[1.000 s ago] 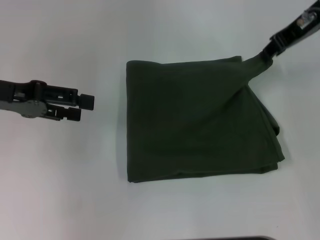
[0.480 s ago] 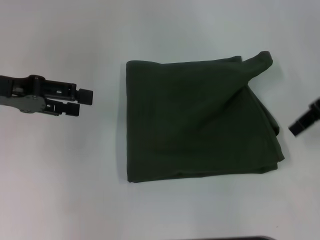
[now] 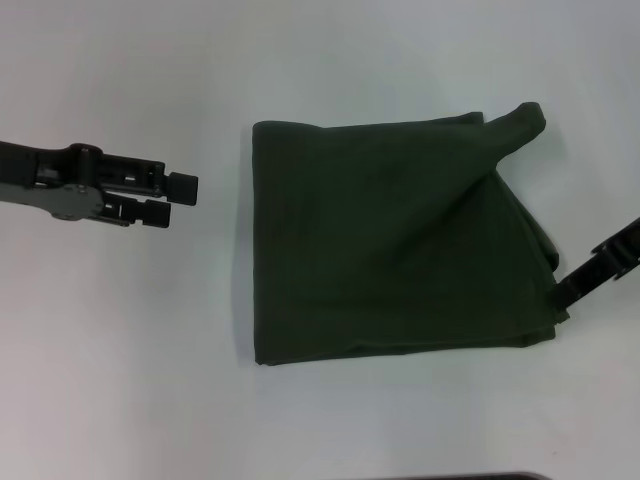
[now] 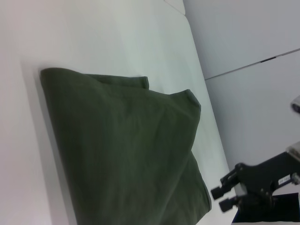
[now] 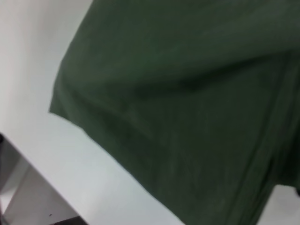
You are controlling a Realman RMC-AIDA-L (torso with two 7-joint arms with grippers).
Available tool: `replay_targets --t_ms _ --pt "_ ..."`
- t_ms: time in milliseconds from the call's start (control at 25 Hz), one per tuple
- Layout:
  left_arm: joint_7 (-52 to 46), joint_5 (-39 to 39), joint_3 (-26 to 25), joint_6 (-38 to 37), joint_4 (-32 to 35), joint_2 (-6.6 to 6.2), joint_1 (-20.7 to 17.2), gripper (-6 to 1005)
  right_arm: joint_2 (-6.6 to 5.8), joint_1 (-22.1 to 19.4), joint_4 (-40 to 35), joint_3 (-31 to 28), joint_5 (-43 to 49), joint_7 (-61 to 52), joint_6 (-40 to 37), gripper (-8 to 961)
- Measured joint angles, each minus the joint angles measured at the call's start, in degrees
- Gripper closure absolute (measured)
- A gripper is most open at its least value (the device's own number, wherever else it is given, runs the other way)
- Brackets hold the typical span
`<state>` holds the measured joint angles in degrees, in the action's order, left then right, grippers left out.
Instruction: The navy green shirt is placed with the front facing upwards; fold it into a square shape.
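A plain white counter (image 3: 120, 350) fills the head view. At its centre and right we see the shirt (image 3: 400, 250) lying folded into a rough square, plain green side up, with one corner poking out at the upper right. Our left pincer (image 3: 170, 200) hovers at the left of the frame, well apart from the shirt, its fingers wide apart. Our right pincer (image 3: 567, 291) touches the shirt's lower right edge; it is partly open.
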<state>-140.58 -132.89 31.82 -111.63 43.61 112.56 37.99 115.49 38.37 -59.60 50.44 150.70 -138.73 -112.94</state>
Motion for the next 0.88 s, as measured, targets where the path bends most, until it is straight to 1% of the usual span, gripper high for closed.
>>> replay_targets --t_ms 280,600,680,720,880 --pt "0.3 0.0 -0.1 -0.1 -0.1 -0.06 -0.3 158 0.72 -0.1 1.5 0.0 0.3 0.3 0.9 616" --pt "0.3 0.0 -0.1 0.0 -0.1 0.01 -0.1 157 -0.49 0.2 0.8 -0.9 0.4 -0.9 1.5 616" --pt "0.3 0.0 -0.1 0.0 -0.1 0.02 -0.1 157 -0.37 0.2 1.2 -1.1 0.2 -0.7 2.0 617" --pt "0.3 0.0 -0.1 0.0 -0.1 0.02 -0.1 157 -0.04 0.3 1.8 -0.8 0.4 -0.4 2.9 617" --pt "0.3 0.0 -0.1 0.0 -0.1 0.03 -0.1 157 0.11 0.7 3.7 -0.2 0.5 -0.4 4.5 617"
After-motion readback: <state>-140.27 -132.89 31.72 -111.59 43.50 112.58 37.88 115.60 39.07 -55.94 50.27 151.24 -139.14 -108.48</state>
